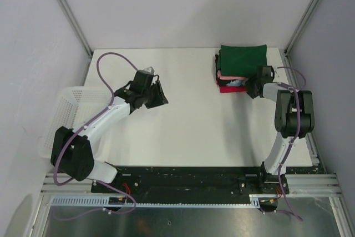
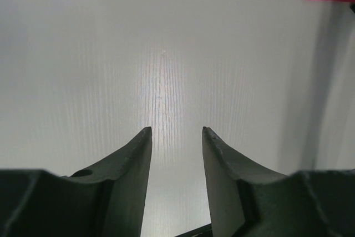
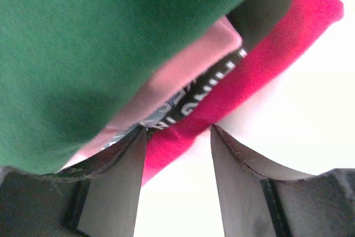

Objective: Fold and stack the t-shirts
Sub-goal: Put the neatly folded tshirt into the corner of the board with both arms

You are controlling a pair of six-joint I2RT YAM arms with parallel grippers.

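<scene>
A: Near edge first. How does the left arm [image 1: 105, 117] sit?

B: It rises from its base at the near left with the elbow bent, and the forearm reaches up and right over the worktop [image 1: 188, 131]. The left fingers [image 1: 160, 96] point right, toward the middle. In the wrist view the left fingers [image 2: 130, 176] are apart, with only white worktop between them.

A: What is beside it?

B: A white mesh basket [image 1: 58, 112] at the left edge. The arm's lower link overlaps its near corner in the top view. A purple cable [image 1: 104, 66] loops above the wrist.

A: And the right arm [image 1: 288, 115]?

B: It is folded upright at the right edge with the forearm turned left. The right fingers [image 1: 252, 88] are at the near right corner of the stack of t-shirts [image 1: 238, 70]. In the wrist view the right fingers [image 3: 113, 187] are apart, not clamped on cloth. One fingertip lies against the stack's edge; actual contact cannot be told.

A: The stack itself?

B: Far right of the worktop, near the back wall. The folded green shirt [image 1: 243, 58] is on top. Below it are the pink shirt [image 1: 227, 75], a black shirt [image 3: 266, 4] with white lettering, and the red shirt [image 1: 227, 89] at the bottom. Close up, the green shirt [image 3: 111, 43] overhangs the pink shirt [image 3: 188, 62], and the red shirt [image 3: 272, 65] juts out furthest.
</scene>
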